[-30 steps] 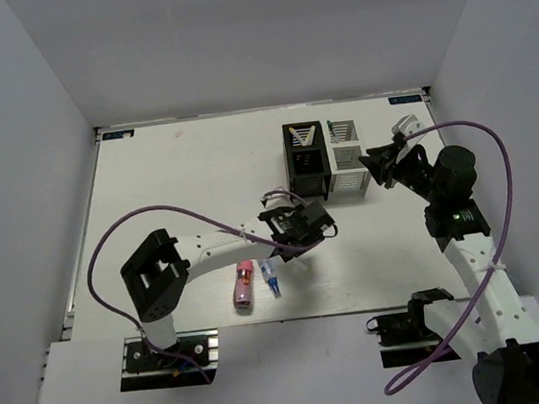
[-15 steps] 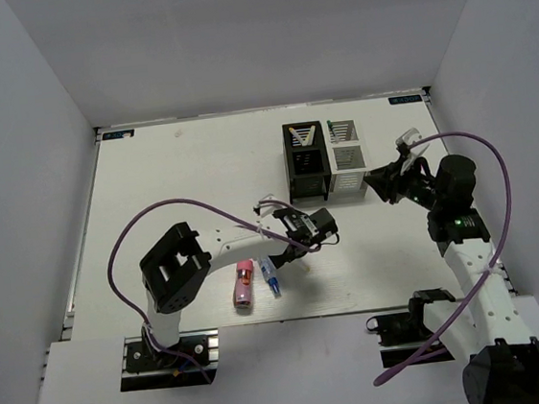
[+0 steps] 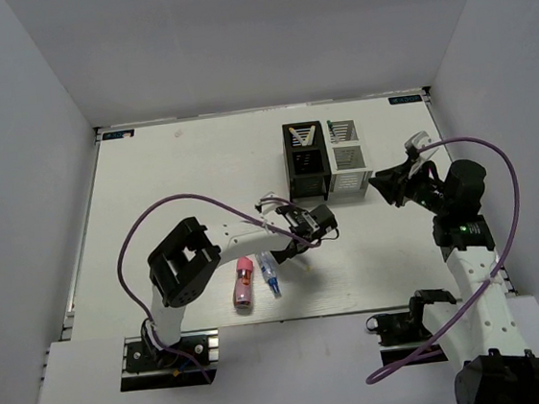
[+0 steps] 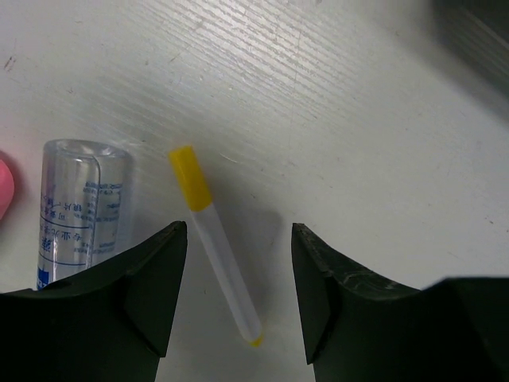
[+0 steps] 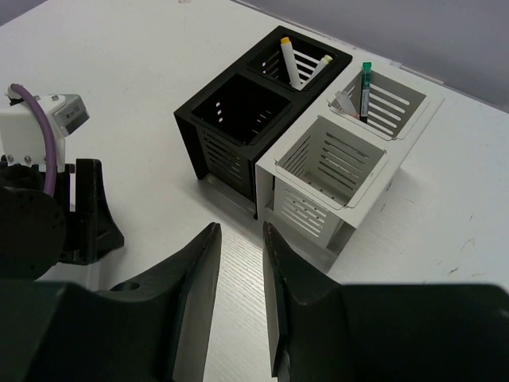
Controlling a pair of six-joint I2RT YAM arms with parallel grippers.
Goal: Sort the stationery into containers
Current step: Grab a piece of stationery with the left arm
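Yellow-ended pen [image 4: 213, 247] lies flat on the bench [image 3: 172, 193], between the two fingers of the left hand [image 4: 236, 274]. That hand is spread wide and grips nothing, and neither finger touches the pen. Just beside the pen lies the clear blue-tipped tube [image 3: 271, 280], and left of that the pink tube [image 3: 243, 284], both towards the bench's near edge. Farther off and to the right stand the black box [image 5: 231, 135] and the white box [image 5: 342, 167], touching side by side, black on the left. In the black box's far compartment lean thin pens [image 5: 290, 60]; a green-ended pen [image 5: 364, 83] stands in the white box's far compartment. The right hand [image 5: 238, 263] hovers right of the boxes, its fingers narrowly parted and empty.
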